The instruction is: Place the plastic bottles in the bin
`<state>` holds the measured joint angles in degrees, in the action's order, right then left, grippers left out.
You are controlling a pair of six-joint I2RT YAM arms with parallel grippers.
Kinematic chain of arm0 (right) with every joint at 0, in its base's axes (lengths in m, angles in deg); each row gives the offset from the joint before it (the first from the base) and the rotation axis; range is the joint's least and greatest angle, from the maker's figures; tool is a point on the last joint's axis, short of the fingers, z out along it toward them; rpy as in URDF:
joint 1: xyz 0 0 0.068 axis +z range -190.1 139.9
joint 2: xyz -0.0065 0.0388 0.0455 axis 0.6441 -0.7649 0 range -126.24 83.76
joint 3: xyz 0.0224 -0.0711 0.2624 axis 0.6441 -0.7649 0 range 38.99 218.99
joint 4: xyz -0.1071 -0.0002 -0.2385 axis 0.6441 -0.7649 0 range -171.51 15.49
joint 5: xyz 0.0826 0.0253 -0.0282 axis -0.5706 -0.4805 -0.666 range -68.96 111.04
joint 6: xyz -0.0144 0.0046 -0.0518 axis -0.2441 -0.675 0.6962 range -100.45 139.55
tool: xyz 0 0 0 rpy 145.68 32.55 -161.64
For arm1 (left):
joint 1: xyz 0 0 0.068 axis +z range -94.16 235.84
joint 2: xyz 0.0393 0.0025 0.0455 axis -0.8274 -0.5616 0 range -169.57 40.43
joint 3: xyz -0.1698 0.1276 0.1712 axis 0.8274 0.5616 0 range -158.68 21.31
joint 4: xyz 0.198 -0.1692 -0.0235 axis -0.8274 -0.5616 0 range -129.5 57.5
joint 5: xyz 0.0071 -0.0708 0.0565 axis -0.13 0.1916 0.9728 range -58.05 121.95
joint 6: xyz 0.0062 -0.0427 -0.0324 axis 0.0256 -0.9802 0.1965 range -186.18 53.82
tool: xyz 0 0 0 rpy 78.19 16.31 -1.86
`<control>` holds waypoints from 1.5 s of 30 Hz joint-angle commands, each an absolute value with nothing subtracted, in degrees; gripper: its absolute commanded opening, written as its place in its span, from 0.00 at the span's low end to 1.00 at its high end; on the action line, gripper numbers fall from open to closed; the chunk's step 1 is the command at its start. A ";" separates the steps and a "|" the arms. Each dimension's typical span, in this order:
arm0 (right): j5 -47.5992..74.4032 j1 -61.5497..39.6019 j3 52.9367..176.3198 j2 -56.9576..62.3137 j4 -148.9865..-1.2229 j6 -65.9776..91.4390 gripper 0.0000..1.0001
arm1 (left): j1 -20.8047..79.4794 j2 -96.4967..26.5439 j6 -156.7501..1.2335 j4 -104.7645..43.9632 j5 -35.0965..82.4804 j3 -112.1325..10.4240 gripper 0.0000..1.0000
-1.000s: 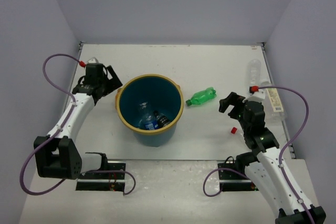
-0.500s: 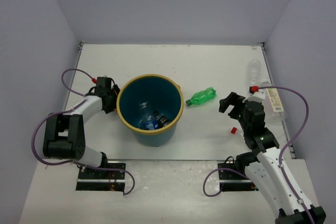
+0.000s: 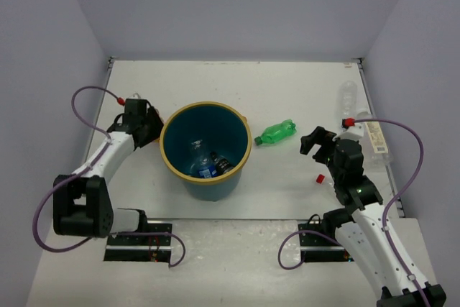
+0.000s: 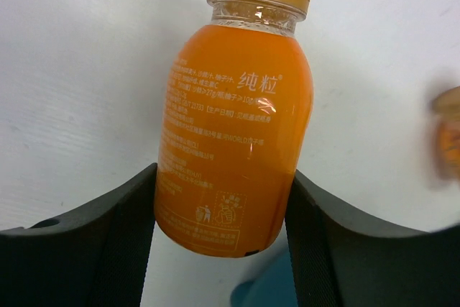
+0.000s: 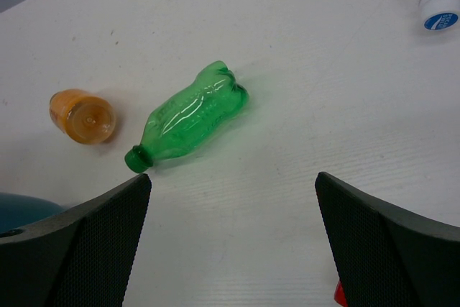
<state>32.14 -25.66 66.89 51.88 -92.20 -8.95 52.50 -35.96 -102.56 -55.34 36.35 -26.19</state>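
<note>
Left wrist view: left hand [image 4: 221, 199] grips the orange bottle [image 4: 233, 141] low on its body, likely for a steady carry to the bin [image 3: 162, 145] just beside the hand. Right hand [image 5: 231, 181] gapes open, green bottle [image 5: 190, 120] lying ahead.

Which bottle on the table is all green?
The green bottle, lying on its side just right of the bin. No other bottle is green: the rest are clear or orange.

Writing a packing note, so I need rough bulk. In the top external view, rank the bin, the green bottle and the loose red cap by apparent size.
1. bin, by far the largest
2. green bottle
3. red cap, smallest
</note>
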 commanded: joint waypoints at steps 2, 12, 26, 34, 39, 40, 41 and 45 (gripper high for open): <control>32.93 -25.86 67.31 51.82 -91.91 -8.95 0.99 | 53.02 -20.96 -99.79 -55.74 39.38 -39.67 0.00; 31.62 -25.86 67.33 52.47 -91.82 -9.63 0.99 | 52.21 -13.26 -93.89 -44.72 -0.95 -48.86 0.00; 25.51 -25.86 70.48 47.59 -91.08 -12.17 0.99 | 29.24 -9.40 -88.36 -42.04 2.74 -32.97 0.11; 25.20 -25.86 74.12 41.62 -90.86 -15.21 0.99 | 28.86 -6.72 -86.67 -42.17 2.34 -29.49 0.89; 24.60 -25.69 76.43 35.52 -90.60 -14.79 0.99 | 28.85 -5.27 -85.75 -42.26 2.45 -31.24 1.00; 23.51 -25.63 76.57 34.73 -90.16 -14.65 0.99 | 28.85 -5.33 -85.52 -42.37 3.16 -31.67 1.00; 21.95 -25.51 76.87 32.99 -89.20 -14.64 0.99 | 28.85 -5.45 -85.34 -42.61 4.42 -32.63 1.00; 22.50 -24.92 77.17 30.87 -87.78 -15.91 0.99 | 28.85 -7.04 -85.78 -42.96 7.14 -35.59 1.00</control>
<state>23.43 -25.47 74.55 32.33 -91.08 -14.23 29.07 -6.08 -87.43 -44.28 3.99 -31.20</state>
